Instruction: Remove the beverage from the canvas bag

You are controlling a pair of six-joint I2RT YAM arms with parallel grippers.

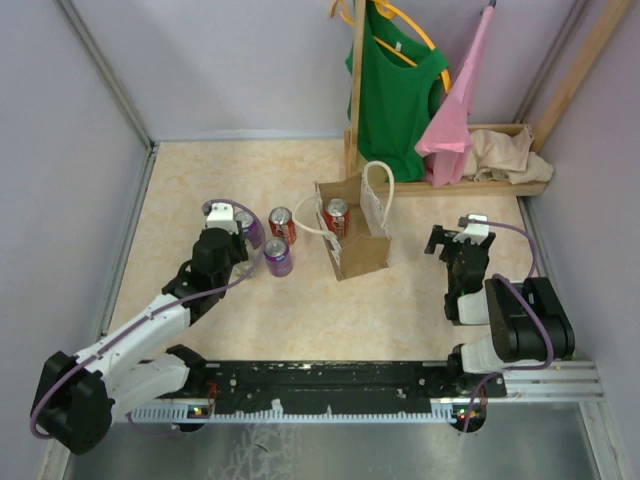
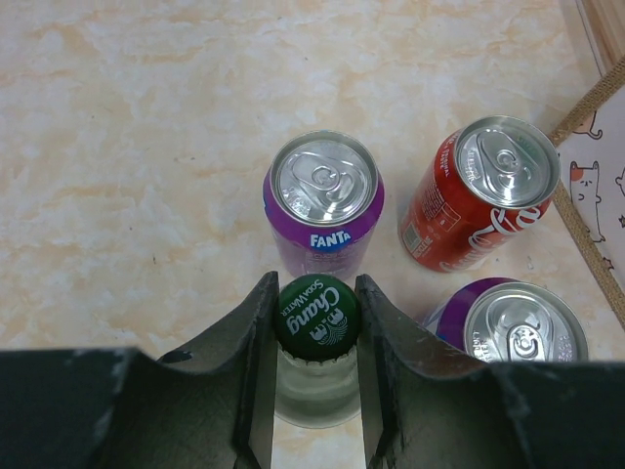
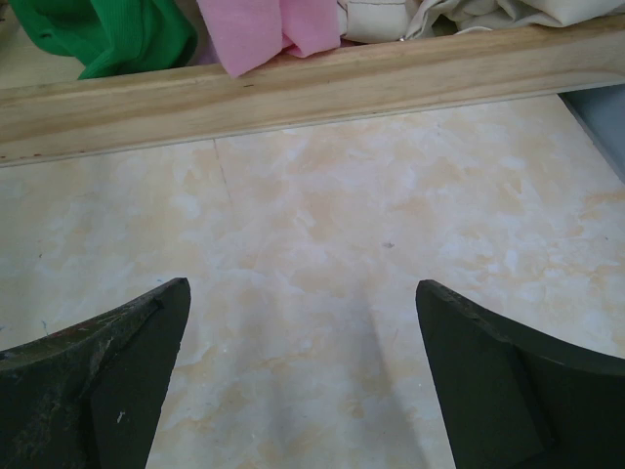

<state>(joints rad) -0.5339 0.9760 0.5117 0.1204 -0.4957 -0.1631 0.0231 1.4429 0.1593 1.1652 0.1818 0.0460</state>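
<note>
The tan canvas bag [image 1: 362,256] stands open mid-table with cream rope handles; a red can [image 1: 337,214] stands inside it. My left gripper [image 1: 225,238] is left of the bag, shut on the green cap of a clear glass soda-water bottle [image 2: 315,314] that stands on the table. Beside it are a purple Fanta can [image 2: 324,195], a red cola can [image 2: 483,191] and a second purple can [image 2: 513,330]. The bag's edge [image 2: 598,186] shows at the right of the left wrist view. My right gripper [image 1: 458,240] is open and empty right of the bag, and its wrist view [image 3: 301,285] shows bare table with a wooden rail and cloths beyond.
A wooden rack [image 1: 480,186] at the back right holds a green shirt [image 1: 395,90], a pink cloth [image 1: 455,120] and a beige cloth heap [image 1: 510,152]. Its base rail [image 3: 322,88] lies ahead of the right gripper. Walls close in the table on three sides.
</note>
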